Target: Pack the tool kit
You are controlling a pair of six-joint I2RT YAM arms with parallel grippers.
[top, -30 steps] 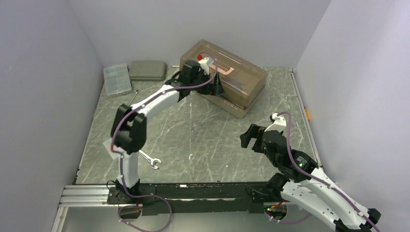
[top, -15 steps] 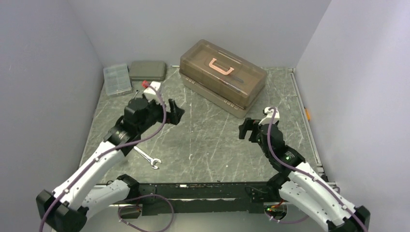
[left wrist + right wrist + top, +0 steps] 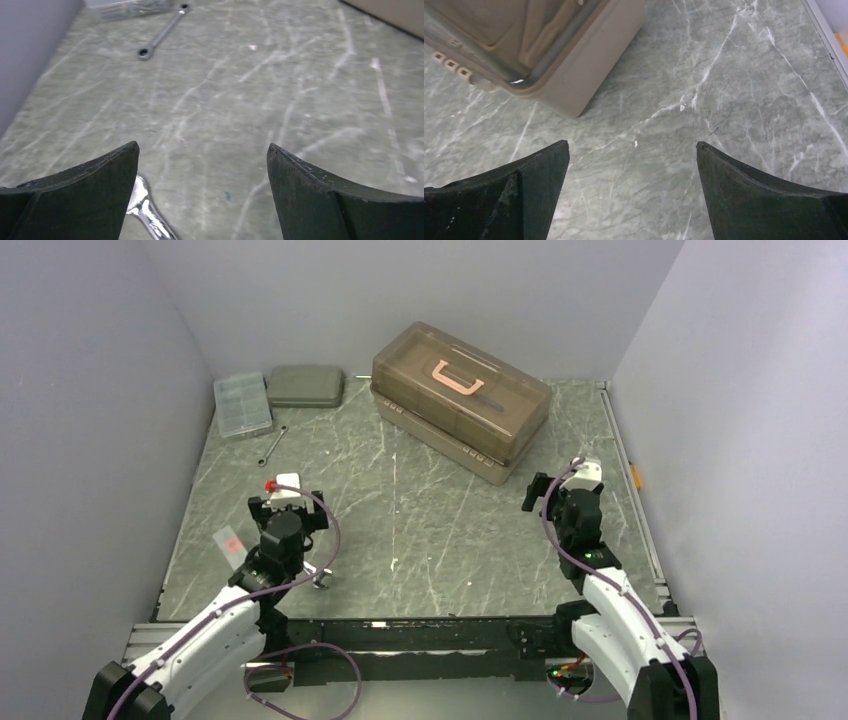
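The taupe toolbox (image 3: 462,410) stands at the back of the table with its smoky lid shut and its pink handle (image 3: 458,378) lying flat. One corner of it shows in the right wrist view (image 3: 574,65). My left gripper (image 3: 287,508) is open and empty, low over the near left of the table (image 3: 202,147). A chrome open-end wrench (image 3: 316,577) lies just beside its left finger (image 3: 147,217). My right gripper (image 3: 548,495) is open and empty (image 3: 632,145), near the toolbox's front right corner and apart from it.
A second wrench (image 3: 272,445) lies at the back left and shows in the left wrist view (image 3: 162,32). Behind it are a clear organiser box (image 3: 242,404) and a flat grey case (image 3: 306,385). A pink slip (image 3: 231,543) lies left of my left arm. Walls close three sides.
My left arm has pulled back from the toolbox handle to the near left of the table. My right arm has reached further toward the back of the table. The toolbox has not moved.
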